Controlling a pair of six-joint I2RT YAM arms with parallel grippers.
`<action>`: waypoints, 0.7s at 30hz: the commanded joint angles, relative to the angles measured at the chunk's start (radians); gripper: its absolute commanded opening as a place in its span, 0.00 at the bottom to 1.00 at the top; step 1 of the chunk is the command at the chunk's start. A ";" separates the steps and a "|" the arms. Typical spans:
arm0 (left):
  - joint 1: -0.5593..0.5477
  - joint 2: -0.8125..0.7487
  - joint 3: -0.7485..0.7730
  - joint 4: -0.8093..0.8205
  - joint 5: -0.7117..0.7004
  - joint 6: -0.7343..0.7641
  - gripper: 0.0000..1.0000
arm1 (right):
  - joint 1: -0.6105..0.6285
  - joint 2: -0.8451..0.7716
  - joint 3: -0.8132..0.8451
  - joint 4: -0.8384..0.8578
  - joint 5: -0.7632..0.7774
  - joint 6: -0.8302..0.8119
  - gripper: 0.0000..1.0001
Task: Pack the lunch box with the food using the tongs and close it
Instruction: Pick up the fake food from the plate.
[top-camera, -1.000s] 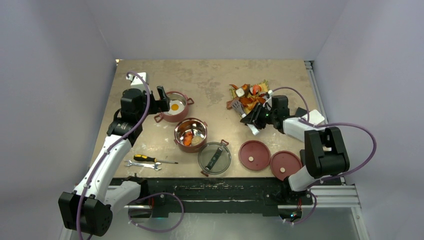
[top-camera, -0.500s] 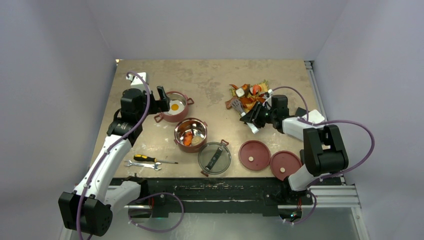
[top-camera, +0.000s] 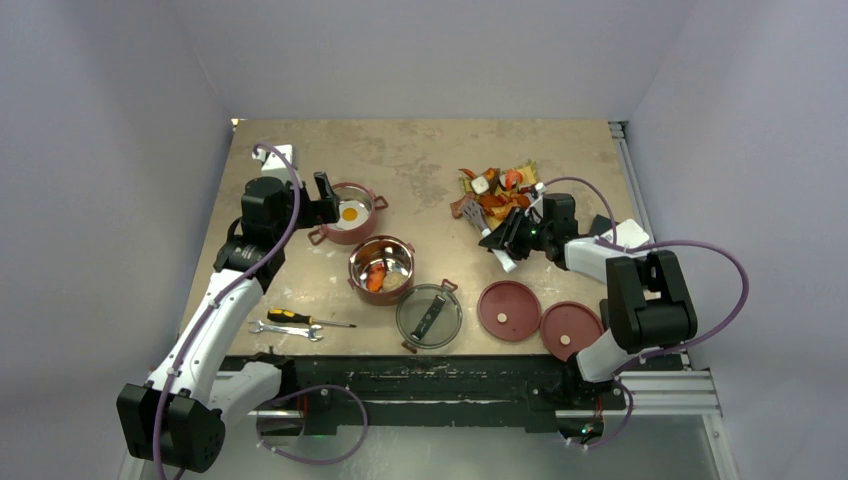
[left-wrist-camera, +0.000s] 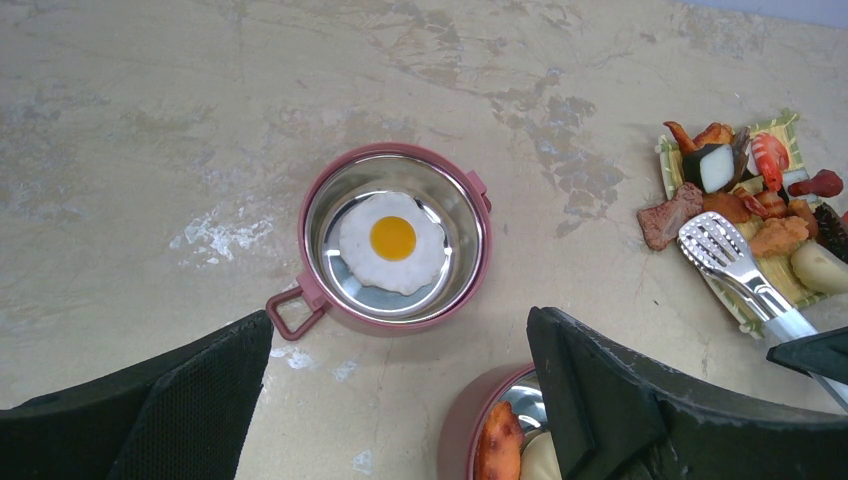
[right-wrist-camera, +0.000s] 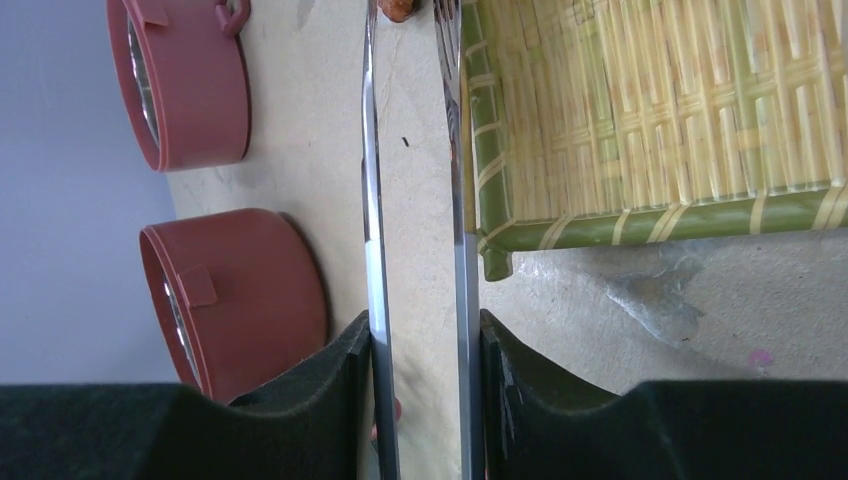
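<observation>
Some food (left-wrist-camera: 392, 238) is sitting in both bowls (left-wrist-camera: 308, 212); my right gripper (right-wrist-camera: 425, 332) is clamping the tongs (left-wrist-camera: 722, 252), left gripper (left-wrist-camera: 400, 325) gaping, lids (top-camera: 508, 310) lying off.

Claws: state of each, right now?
Left claw: open, holding nothing.
Right claw: closed on the tongs, one finger against each arm.
</observation>
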 joint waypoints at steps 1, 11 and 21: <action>0.006 -0.002 -0.001 0.034 -0.004 -0.002 0.99 | -0.001 -0.041 -0.020 0.029 -0.018 0.020 0.40; 0.006 -0.002 -0.001 0.036 -0.004 -0.002 0.99 | 0.003 -0.011 -0.024 0.066 -0.035 0.034 0.40; 0.006 -0.002 0.000 0.034 -0.007 -0.003 0.99 | 0.003 0.034 0.000 0.083 -0.040 0.029 0.41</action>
